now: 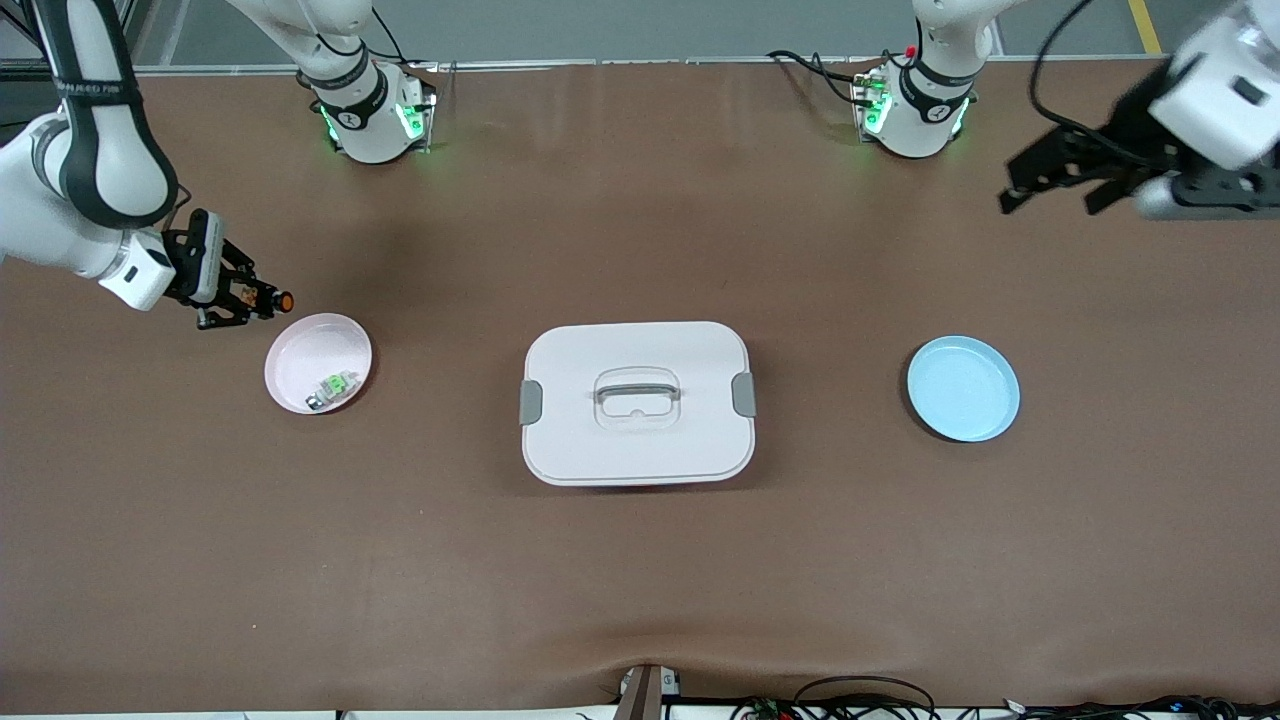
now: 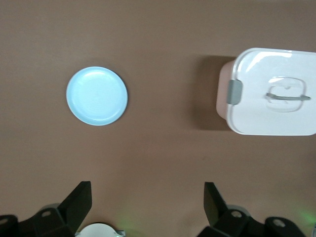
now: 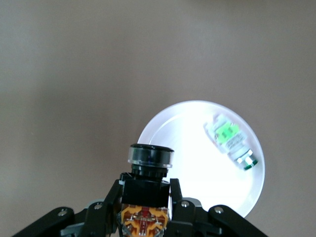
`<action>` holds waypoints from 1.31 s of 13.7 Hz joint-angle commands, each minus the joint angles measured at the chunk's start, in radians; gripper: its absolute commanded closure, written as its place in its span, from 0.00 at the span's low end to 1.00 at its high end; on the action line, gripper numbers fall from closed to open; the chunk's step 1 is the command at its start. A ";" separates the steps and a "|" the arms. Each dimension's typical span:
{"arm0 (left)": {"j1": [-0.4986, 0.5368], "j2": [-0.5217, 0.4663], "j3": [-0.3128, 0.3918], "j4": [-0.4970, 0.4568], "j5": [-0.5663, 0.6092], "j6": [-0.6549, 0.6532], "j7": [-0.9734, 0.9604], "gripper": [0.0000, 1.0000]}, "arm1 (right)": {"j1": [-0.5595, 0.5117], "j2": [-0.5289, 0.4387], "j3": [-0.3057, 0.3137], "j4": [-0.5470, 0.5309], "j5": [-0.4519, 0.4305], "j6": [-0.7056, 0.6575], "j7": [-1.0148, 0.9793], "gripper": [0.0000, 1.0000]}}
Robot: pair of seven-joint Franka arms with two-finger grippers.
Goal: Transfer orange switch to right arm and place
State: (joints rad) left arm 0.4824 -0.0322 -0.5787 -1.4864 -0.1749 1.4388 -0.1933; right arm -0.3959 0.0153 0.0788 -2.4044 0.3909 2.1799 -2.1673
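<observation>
My right gripper (image 1: 262, 298) is shut on the orange switch (image 1: 272, 297), a tiny black-bodied button with an orange cap, and holds it well above the table beside the rim of the pink plate (image 1: 300, 352). In the right wrist view the switch (image 3: 147, 185) sits clamped between the two black fingers, over the plate's edge (image 3: 158, 133). A small green-and-silver switch (image 1: 334, 387) lies in that plate. My left gripper (image 1: 1055, 195) is open and empty, raised over the table at the left arm's end, with its fingertips (image 2: 79, 200) spread wide.
A white lidded box (image 1: 637, 401) with grey clips and a grey handle stands mid-table. A light blue plate (image 1: 962, 387) lies toward the left arm's end. Both show in the left wrist view, the box (image 2: 271, 94) and the plate (image 2: 97, 96).
</observation>
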 commanded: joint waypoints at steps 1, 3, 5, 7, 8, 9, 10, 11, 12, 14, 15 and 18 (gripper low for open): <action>0.093 -0.037 -0.012 -0.093 0.011 0.075 0.095 0.00 | -0.001 -0.012 0.019 -0.047 0.036 0.044 0.012 1.00; 0.114 -0.061 -0.012 -0.184 0.011 0.167 0.101 0.00 | 0.018 -0.014 0.022 -0.062 0.039 0.085 0.070 1.00; 0.116 -0.122 -0.012 -0.305 0.009 0.286 0.101 0.00 | 0.046 -0.012 0.024 -0.090 0.039 0.161 0.080 1.00; 0.116 -0.123 -0.010 -0.324 0.009 0.313 0.101 0.00 | 0.062 0.000 0.024 -0.096 0.039 0.195 0.081 1.00; 0.117 -0.120 -0.010 -0.324 0.009 0.315 0.101 0.00 | 0.063 0.011 0.024 -0.096 0.039 0.210 0.080 1.00; 0.119 -0.118 -0.004 -0.322 0.009 0.315 0.103 0.00 | 0.065 0.023 0.024 -0.096 0.039 0.230 0.080 1.00; 0.120 -0.117 0.014 -0.321 0.009 0.315 0.129 0.00 | 0.065 0.037 0.024 -0.096 0.039 0.244 0.077 1.00; 0.122 -0.117 0.028 -0.319 0.002 0.315 0.156 0.00 | 0.063 0.049 0.026 -0.096 0.040 0.259 0.073 1.00; 0.122 -0.117 0.049 -0.318 -0.001 0.313 0.176 0.00 | 0.063 0.061 0.026 -0.096 0.040 0.273 0.070 1.00; 0.122 -0.114 0.066 -0.319 -0.003 0.311 0.199 0.00 | 0.060 0.083 0.026 -0.096 0.045 0.299 0.064 1.00; 0.122 -0.112 0.074 -0.319 -0.003 0.311 0.210 0.00 | 0.062 0.096 0.027 -0.096 0.046 0.311 0.064 1.00; 0.122 -0.112 0.079 -0.316 -0.005 0.311 0.213 0.00 | 0.071 0.144 0.029 -0.095 0.109 0.362 0.006 1.00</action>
State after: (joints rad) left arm 0.5993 -0.1207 -0.5023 -1.7860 -0.1749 1.7390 0.0003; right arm -0.3353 0.1347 0.1033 -2.4878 0.4328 2.4982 -2.1021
